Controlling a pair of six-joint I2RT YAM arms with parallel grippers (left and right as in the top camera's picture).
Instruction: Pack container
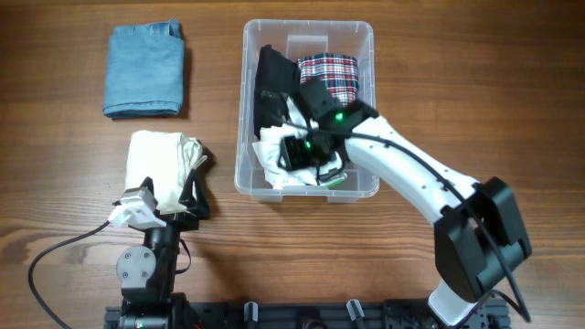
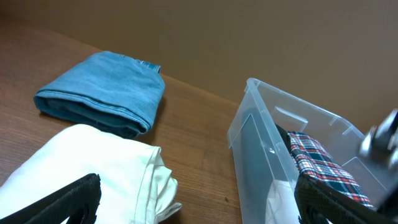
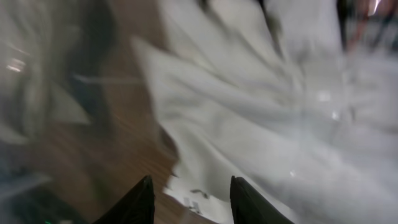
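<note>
The clear container (image 1: 358, 37) stands at the table's far middle. It holds a black garment (image 1: 271, 78), a red plaid garment (image 1: 331, 73) and a white garment (image 1: 272, 148). My right gripper (image 1: 292, 153) is down inside the container over the white garment (image 3: 261, 106). Its view is blurred, but its jaws (image 3: 193, 199) stand open with nothing between them. My left gripper (image 1: 164, 196) hovers open over the near end of a folded cream garment (image 1: 163, 157). In its view the wide-spread gripper (image 2: 199, 211) frames that garment (image 2: 93, 174) and the container wall (image 2: 255, 143).
A folded blue garment (image 1: 143, 69) lies at the far left, beyond the cream one, also in the left wrist view (image 2: 102, 93). The right arm (image 1: 430, 183) stretches from the near right edge to the container. A black cable (image 1: 55, 256) loops at the near left.
</note>
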